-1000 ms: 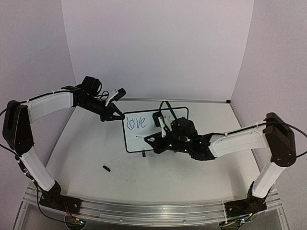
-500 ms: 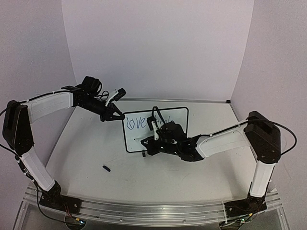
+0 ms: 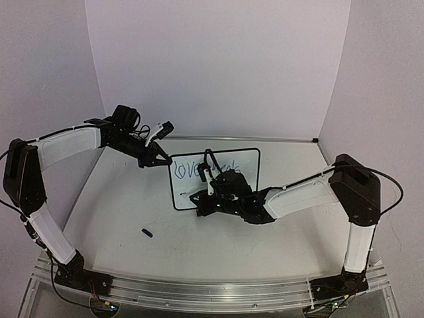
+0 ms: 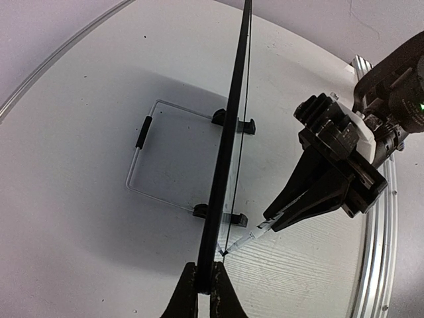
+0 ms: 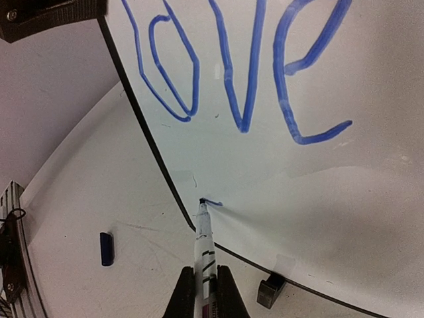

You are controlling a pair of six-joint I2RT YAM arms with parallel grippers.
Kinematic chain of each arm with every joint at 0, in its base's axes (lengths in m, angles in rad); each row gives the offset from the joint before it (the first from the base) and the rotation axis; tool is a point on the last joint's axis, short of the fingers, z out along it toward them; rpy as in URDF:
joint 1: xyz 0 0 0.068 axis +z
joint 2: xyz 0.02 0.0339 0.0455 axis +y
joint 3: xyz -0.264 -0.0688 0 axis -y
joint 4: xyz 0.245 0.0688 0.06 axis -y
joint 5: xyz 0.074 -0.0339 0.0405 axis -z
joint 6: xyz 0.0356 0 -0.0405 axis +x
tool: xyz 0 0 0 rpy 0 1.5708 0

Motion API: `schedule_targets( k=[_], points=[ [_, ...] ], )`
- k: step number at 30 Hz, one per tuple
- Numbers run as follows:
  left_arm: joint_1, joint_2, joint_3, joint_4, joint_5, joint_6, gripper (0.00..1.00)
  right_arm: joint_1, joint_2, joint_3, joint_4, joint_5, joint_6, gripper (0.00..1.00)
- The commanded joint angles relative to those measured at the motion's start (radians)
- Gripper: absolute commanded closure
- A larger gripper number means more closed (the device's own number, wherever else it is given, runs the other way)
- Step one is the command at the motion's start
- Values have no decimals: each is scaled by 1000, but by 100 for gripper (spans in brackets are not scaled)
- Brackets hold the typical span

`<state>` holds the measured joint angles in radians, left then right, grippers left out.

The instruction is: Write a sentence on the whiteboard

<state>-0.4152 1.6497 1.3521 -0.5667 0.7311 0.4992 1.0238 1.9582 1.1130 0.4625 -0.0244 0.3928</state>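
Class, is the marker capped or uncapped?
Uncapped: bare tip of the marker meets the whiteboard; a blue cap lies apart on the table.

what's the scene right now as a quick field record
board: small white whiteboard with thin black frame, standing on its feet
marker: white-barrelled blue marker, tip on the board, low left
writing: blue handwritten "love", short blue stroke at the marker tip
left fingers: shut on the board's edge
right fingers: shut on the marker
cap: small blue cap on the white table
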Motion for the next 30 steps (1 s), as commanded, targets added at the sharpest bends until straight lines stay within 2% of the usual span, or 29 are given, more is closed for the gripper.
schedule_targets(
  k=[1,8,24,30],
  points=[
    [7,-51,1,37,-33,24,100,-4,40,21,-3,32,0,100],
    [7,-51,1,37,-33,25,100,-4,39,-7,-18,41,4,100],
    [6,-53,1,37,-33,26,100,-4,-90,-28,-2,114,-9,100],
    [7,-56,1,37,-33,26,100,-5,-66,-16,-1,103,-5,100]
  ],
)
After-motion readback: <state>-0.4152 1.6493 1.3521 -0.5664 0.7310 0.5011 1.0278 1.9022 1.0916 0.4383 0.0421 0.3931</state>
